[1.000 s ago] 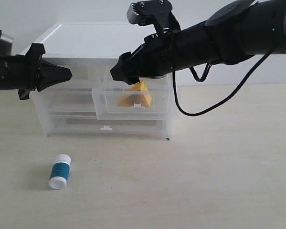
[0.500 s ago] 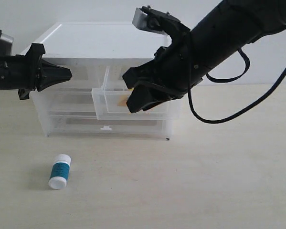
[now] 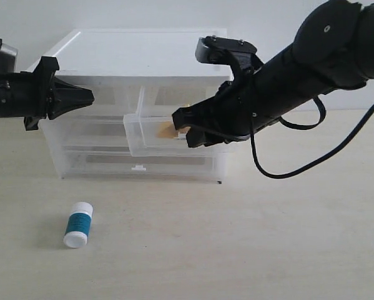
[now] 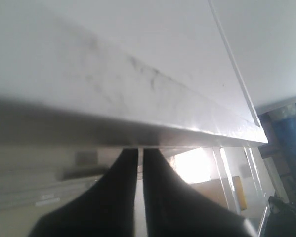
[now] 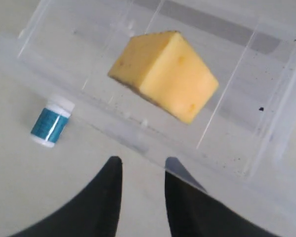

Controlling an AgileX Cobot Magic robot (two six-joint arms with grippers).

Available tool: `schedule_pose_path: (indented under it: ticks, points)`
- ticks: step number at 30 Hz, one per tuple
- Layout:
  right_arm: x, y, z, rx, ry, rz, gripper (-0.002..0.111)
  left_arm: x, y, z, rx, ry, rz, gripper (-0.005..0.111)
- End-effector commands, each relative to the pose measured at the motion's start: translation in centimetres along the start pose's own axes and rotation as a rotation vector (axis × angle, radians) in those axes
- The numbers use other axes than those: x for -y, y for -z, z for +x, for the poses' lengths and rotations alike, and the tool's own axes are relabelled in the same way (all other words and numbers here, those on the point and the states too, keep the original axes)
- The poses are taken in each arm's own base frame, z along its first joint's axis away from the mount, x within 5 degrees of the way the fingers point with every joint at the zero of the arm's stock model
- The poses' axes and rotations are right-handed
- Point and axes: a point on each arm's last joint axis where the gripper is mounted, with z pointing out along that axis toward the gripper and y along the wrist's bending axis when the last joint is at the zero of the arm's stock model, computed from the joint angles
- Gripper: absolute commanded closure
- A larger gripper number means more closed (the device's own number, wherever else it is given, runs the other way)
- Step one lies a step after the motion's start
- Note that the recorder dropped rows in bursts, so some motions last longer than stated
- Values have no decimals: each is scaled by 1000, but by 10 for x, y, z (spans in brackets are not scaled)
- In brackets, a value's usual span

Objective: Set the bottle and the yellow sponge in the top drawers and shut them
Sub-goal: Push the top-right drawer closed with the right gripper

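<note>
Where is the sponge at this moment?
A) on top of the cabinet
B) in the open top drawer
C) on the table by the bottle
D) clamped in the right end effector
B: the right wrist view shows the sponge lying inside the open drawer, apart from the right end effector, which has nothing between its fingers.
</note>
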Motion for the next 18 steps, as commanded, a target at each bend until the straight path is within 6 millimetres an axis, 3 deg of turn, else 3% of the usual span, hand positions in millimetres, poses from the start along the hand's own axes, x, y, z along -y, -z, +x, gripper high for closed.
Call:
schedule_pose_path:
  ticks: [1,12,18]
  points:
    - [7,2,-12,137,-16,54,81,1,1,-5,17,-4,13,103]
    - [12,5,-27,312,-65,108,81,1,1,-5,17,-4,13,103]
    - [22,-12,-27,329,-84,143,81,1,1,-5,17,-4,13,103]
